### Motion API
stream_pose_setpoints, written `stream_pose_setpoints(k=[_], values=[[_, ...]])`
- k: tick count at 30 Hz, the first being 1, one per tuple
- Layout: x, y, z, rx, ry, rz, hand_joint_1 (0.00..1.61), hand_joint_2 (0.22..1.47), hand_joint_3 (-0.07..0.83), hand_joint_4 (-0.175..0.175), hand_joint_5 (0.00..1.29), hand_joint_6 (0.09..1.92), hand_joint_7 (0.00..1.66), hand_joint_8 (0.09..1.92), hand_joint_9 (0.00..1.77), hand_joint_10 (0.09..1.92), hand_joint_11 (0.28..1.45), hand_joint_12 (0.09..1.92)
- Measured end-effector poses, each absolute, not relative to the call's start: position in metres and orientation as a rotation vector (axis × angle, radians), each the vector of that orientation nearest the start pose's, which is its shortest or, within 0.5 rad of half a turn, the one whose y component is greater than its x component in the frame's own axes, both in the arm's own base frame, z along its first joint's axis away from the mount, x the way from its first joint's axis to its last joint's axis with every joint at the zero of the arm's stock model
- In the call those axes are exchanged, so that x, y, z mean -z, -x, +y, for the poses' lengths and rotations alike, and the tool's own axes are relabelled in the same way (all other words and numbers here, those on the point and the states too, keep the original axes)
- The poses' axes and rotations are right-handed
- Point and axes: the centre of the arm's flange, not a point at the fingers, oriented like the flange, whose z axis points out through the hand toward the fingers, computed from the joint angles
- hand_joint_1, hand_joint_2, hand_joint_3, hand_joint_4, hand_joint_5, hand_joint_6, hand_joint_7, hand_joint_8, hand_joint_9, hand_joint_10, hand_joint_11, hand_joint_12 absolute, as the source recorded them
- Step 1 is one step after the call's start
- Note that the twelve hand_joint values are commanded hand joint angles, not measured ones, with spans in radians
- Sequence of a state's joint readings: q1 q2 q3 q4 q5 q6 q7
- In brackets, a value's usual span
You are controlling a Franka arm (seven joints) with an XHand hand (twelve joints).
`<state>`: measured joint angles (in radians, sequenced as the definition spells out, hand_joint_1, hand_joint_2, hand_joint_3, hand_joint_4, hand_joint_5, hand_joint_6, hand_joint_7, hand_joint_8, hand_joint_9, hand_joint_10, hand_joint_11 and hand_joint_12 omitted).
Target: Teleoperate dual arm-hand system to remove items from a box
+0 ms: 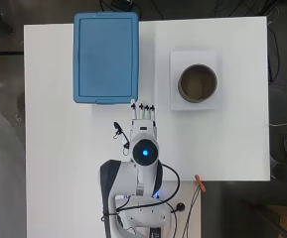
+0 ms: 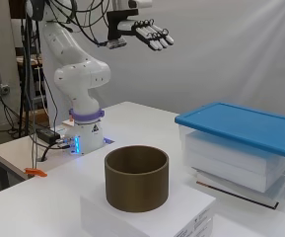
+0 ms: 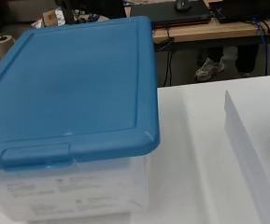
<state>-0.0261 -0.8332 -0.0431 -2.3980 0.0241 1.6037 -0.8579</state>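
Observation:
A clear plastic box (image 2: 240,163) with a blue lid (image 1: 106,55) stands at the table's far left in the overhead view; the lid (image 3: 69,88) is on. White items show through its wall in the side view. My hand (image 2: 149,33) hangs high above the table, fingers straight and held together, pointing toward the box. In the overhead view the hand (image 1: 143,113) is just short of the box's near right corner. It holds nothing.
A brown open cylinder (image 1: 197,83) stands on a flat white block (image 1: 175,58) right of the box. An orange clamp (image 1: 200,182) sits at the table's near edge. Cables run around the arm's base.

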Motion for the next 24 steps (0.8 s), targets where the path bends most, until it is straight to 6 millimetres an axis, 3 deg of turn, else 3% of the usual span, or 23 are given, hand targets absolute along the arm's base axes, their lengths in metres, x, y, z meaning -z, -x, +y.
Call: stream_pose_setpoints(k=[3, 6, 9, 11, 15, 20, 24], values=[[-0.594, -0.277, -0.041, 0.215, 2.892, -1.082, 0.24, 0.93, -0.025, 0.068, 0.36, 0.09, 0.45, 0.09, 0.5, 0.09, 0.46, 0.09], [-0.594, -0.283, -0.025, 0.145, 2.961, -1.145, 0.25, 0.87, -0.018, 0.061, 0.28, 0.09, 0.37, 0.09, 0.4, 0.09, 0.44, 0.09], [-0.574, -0.317, 0.005, -0.086, 3.003, -1.279, 0.22, 0.85, -0.012, 0.082, 0.24, 0.09, 0.34, 0.09, 0.37, 0.09, 0.43, 0.09], [-0.546, -0.346, 0.031, -0.272, 3.003, -1.387, 0.2, 0.85, -0.011, 0.096, 0.25, 0.09, 0.34, 0.09, 0.36, 0.09, 0.42, 0.09], [-0.494, -0.383, 0.072, -0.55, 2.971, -1.622, 0.15, 0.86, -0.001, 0.105, 0.24, 0.09, 0.34, 0.09, 0.37, 0.09, 0.4, 0.09], [-0.473, -0.428, 0.09, -0.719, 2.977, -1.898, 0.16, 0.86, -0.002, 0.104, 0.21, 0.09, 0.33, 0.09, 0.35, 0.09, 0.38, 0.09], [-0.459, -0.435, 0.113, -0.689, 2.952, -2.018, 0.14, 0.85, -0.004, 0.104, 0.21, 0.09, 0.33, 0.09, 0.37, 0.09, 0.37, 0.09]])
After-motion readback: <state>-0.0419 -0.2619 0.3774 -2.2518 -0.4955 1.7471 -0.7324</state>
